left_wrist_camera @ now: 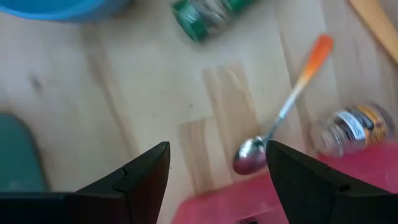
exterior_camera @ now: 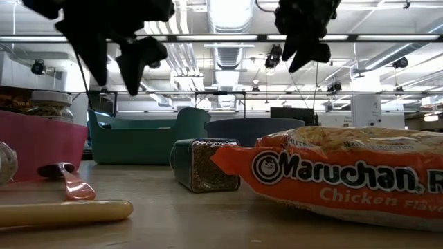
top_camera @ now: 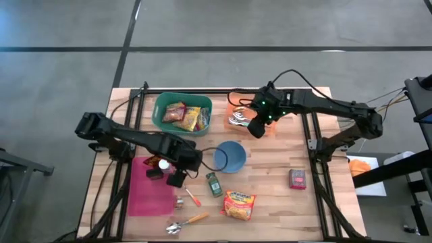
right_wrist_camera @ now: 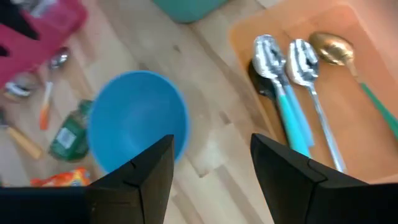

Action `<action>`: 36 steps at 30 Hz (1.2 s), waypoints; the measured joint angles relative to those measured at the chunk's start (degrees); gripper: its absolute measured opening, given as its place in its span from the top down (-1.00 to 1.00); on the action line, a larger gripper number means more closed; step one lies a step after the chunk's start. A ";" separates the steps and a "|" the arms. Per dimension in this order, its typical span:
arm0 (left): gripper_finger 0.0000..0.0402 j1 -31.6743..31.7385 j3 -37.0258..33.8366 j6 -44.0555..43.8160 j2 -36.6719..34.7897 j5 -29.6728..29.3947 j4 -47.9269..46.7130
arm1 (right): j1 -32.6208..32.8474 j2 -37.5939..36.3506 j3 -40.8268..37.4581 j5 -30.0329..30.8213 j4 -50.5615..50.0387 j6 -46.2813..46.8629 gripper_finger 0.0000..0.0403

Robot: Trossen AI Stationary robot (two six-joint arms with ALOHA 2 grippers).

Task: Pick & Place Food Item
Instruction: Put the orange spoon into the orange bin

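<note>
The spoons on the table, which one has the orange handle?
The small spoon lying on the bare wood beside the pink mat, near the left gripper. The others lie in the orange tray and have teal or plain handles.

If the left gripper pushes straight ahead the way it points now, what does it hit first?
Probably bare wooden table. The open left gripper frames plain wood; the orange-handled metal spoon lies just beside its line and the green spice jar farther ahead. How high it hangs is unclear.
</note>
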 joint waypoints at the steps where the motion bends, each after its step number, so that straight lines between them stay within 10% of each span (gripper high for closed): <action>1: -0.31 -0.60 0.00 0.29 0.68 0.17 -0.13 | 0.58 -0.42 0.00 0.28 0.01 0.60 -0.04; 15: 0.10 -6.39 -4.96 5.69 3.92 0.85 4.32 | 7.27 -4.60 0.00 7.21 0.77 8.43 -0.04; 36: 0.12 -11.58 -13.15 7.21 4.73 -0.54 19.57 | 11.68 -3.56 0.00 7.50 1.99 14.08 -0.04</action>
